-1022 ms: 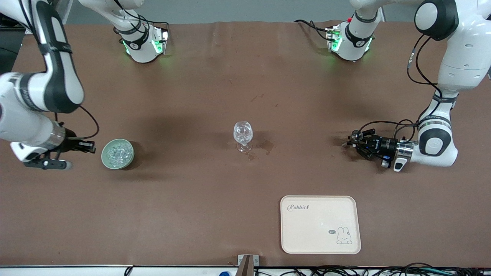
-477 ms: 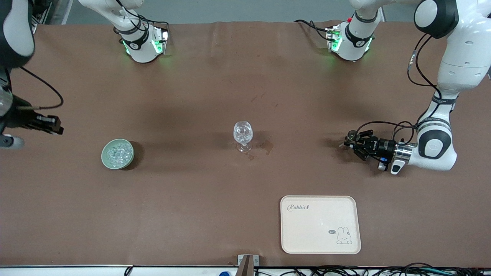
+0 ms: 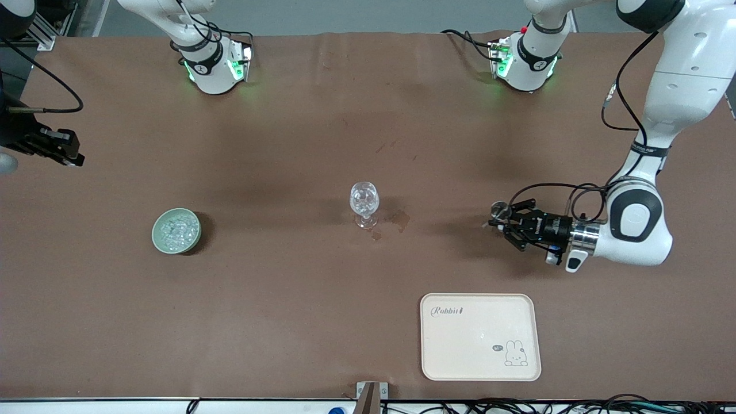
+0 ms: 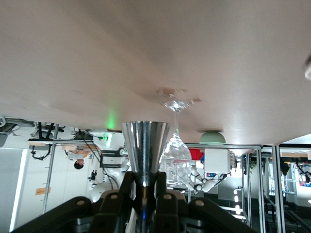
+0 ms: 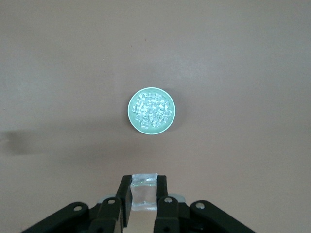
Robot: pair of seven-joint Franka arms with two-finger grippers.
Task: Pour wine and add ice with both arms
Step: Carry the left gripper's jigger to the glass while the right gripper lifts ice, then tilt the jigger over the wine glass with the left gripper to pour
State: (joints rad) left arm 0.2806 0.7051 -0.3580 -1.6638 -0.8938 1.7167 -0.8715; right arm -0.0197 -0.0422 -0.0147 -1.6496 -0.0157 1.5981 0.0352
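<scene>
My right arm [image 3: 17,144] runs off the front view's edge; the lower part of my metal cup [image 4: 145,145] hides between my fingers.

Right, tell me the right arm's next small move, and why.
Probably hold the ice cube still while the left arm brings its cup to the stemmed glass. The right gripper is shut on it, up above the green bowl of ice at the right arm's end of the table. Meanwhile the left gripper, shut on a metal measuring cup, is off to the glass's side.
</scene>
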